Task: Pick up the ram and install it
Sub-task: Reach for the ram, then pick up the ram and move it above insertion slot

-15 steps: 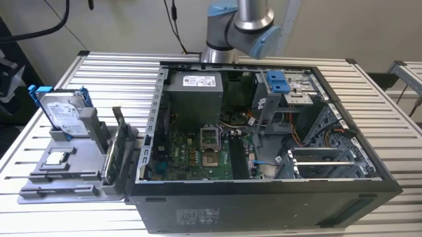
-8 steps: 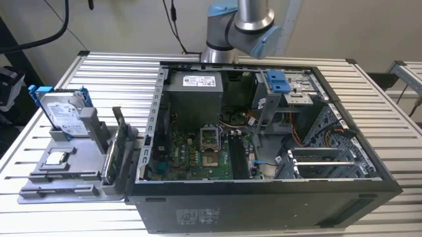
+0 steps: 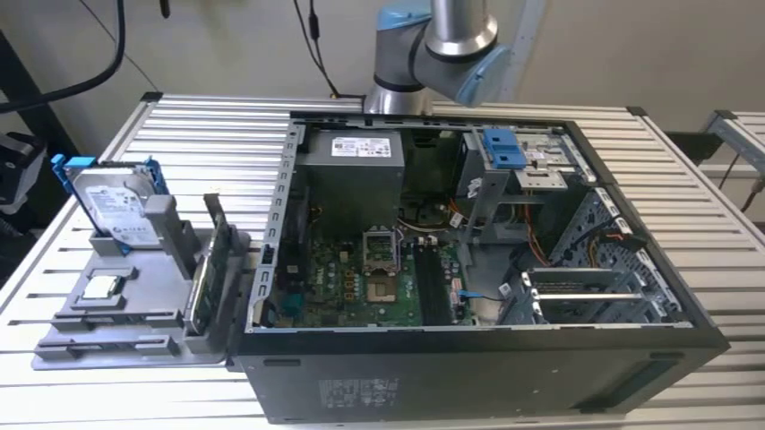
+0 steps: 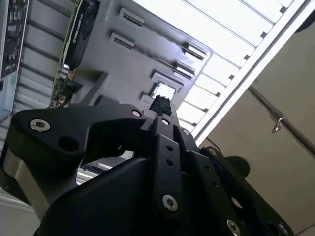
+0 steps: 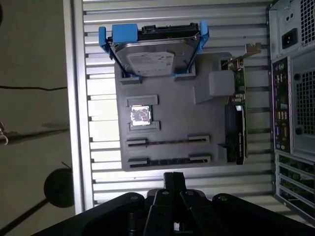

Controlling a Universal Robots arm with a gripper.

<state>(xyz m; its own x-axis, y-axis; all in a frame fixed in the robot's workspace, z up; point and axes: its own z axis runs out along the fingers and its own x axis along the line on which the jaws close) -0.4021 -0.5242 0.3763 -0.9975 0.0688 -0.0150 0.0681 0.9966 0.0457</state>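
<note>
Over a slatted metal counter (image 3: 179, 116), the arm's fingers (image 5: 169, 182), clenched on nothing, hang beside the gray tray (image 5: 187, 118) where the ram (image 5: 170, 160) lies crosswise, just ahead of them.

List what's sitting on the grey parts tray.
Blue-framed hard drive, a processor chip, an upright green card, two thin dark sticks in slots, likely ram. Their lower edges are hidden in the slots.
</note>
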